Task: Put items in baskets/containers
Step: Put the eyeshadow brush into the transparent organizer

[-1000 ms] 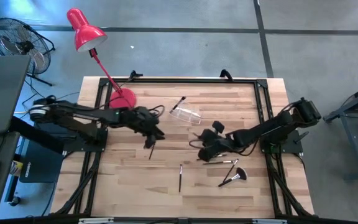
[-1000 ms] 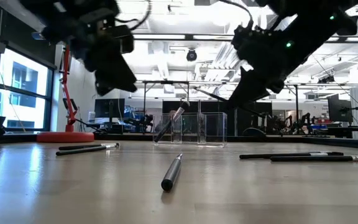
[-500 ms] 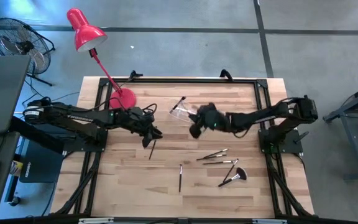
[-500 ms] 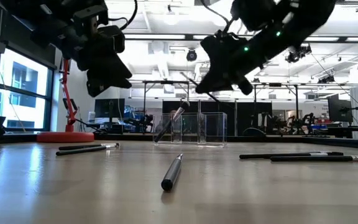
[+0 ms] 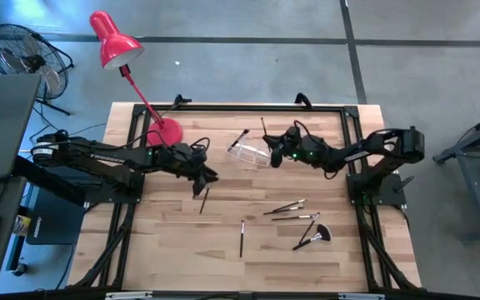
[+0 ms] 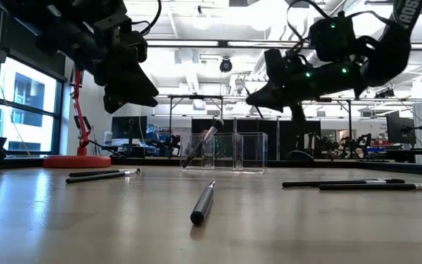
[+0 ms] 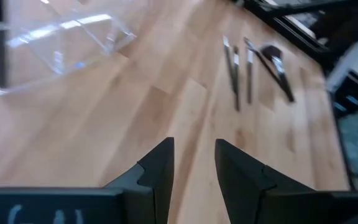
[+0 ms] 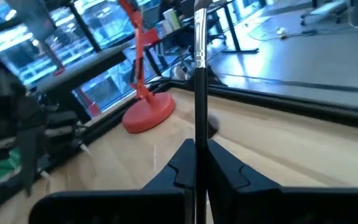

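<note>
I have one makeup brush (image 8: 199, 74) pinched between the right gripper's (image 8: 196, 163) two fingers (image 8: 225, 165), its dark handle and silvery ferrule rising straight up out of their tips. In the high view that right gripper (image 5: 272, 155) hangs just beside the clear holder (image 5: 248, 153), with the held brush (image 5: 263, 127) poking out past the fingertips toward the table's far edge. The clear holder (image 6: 224, 152) stands on the wood in the low view, below and ahead of those fingertips, and one brush (image 6: 203, 145) already leans in it on a slant. My left gripper (image 5: 204, 175) is off the table, its fingers (image 7: 159, 167) parted with a narrow gap and nothing between them; just below their tips in the high view lies a loose dark brush (image 5: 203, 200). From the left wrist, the clear holder (image 7: 61, 46) sits ahead of the fingers to one side, and a cluster of brushes (image 7: 248, 65) lies farther ahead on the other. Those are the group on the wood well away from the right fingers: four thin brushes (image 5: 288, 210), the fan brush (image 5: 312, 237) beside them, and a lone brush (image 5: 242, 237) apart. The red desk lamp (image 5: 132, 75) stands with its round base (image 5: 164, 132) near the left arm.
</note>
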Controlling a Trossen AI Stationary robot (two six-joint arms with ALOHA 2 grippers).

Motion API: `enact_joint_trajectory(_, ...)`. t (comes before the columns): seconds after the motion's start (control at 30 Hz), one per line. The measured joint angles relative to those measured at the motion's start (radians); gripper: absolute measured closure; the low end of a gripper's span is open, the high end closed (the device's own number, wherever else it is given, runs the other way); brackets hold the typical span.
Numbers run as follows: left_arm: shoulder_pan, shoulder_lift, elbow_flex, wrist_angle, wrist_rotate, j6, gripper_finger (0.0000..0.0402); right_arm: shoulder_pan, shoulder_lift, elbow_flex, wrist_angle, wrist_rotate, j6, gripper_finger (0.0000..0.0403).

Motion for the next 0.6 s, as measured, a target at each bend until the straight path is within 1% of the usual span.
enact_joint_trajectory(0.1, 0.000, 0.000, 0.000, 0.000, -0.052, 0.012, 0.0287, -0.014, 0.000, 0.037, -0.066, -0.031, -0.057, 0.0393)
enact_joint_trajectory(0.17, 0.000, 0.000, 0.000, 0.002, -0.067, 0.019, 0.0287, -0.026, 0.001, 0.053, -0.128, -0.038, -0.075, 0.0393)
enact_joint_trajectory(0.27, 0.000, 0.000, 0.000, 0.022, -0.072, 0.020, 0.0287, -0.041, 0.001, 0.060, -0.173, -0.054, -0.088, 0.0393)
enact_joint_trajectory(0.4, 0.000, 0.001, 0.000, 0.026, -0.084, 0.020, 0.0287, -0.058, 0.001, 0.048, -0.185, -0.061, -0.098, 0.0393)
enact_joint_trajectory(0.6, 0.000, 0.001, 0.000, 0.027, -0.088, 0.010, 0.0287, -0.079, 0.005, 0.049, -0.180, -0.124, -0.112, 0.0393)
